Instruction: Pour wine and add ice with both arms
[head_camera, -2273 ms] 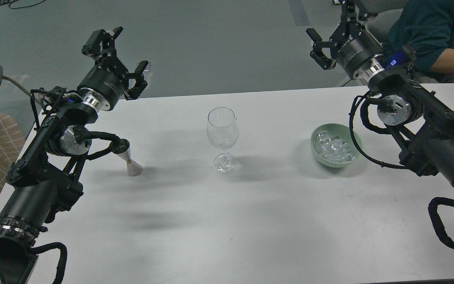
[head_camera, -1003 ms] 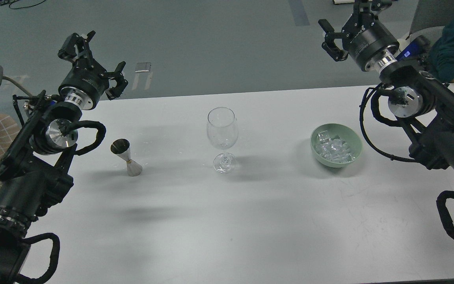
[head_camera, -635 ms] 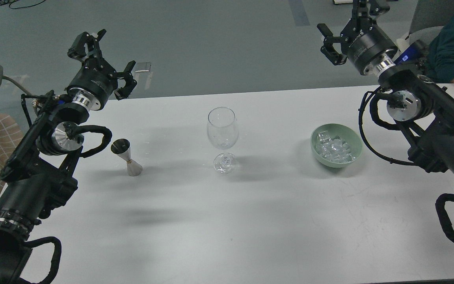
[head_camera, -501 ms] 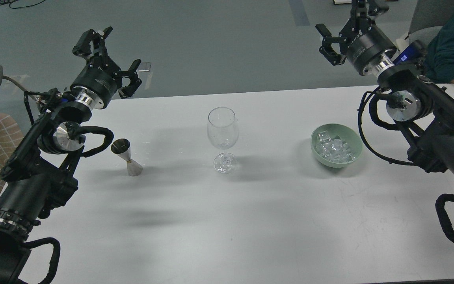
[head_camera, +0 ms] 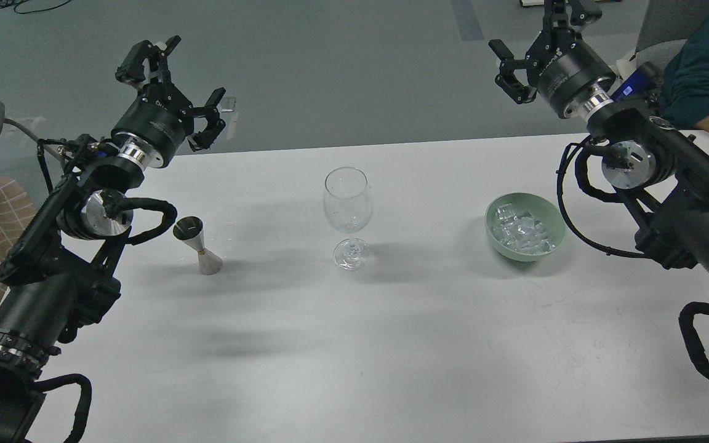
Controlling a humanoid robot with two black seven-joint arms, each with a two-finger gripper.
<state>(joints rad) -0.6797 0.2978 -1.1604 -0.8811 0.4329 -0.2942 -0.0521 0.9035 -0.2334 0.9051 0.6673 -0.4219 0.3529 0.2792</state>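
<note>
Left pincer (head_camera: 173, 86): you see it spread, empty, beyond the counter (head_camera: 391, 344).
Right pincer (head_camera: 539, 46): spread, empty.
Ice (head_camera: 524, 234): in green bowl (head_camera: 495, 237).

A lab or office space is showing: grey floor (head_camera: 330, 67) stretching beyond the white table (head_camera: 391, 344), cables (head_camera: 16, 5) lying on it.

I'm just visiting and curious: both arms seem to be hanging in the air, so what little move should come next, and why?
Probably the left gripper should come down toward the metal jigger. Both it and the right gripper are open and empty, raised beyond the table's far edge, and the wine glass looks empty.
</note>
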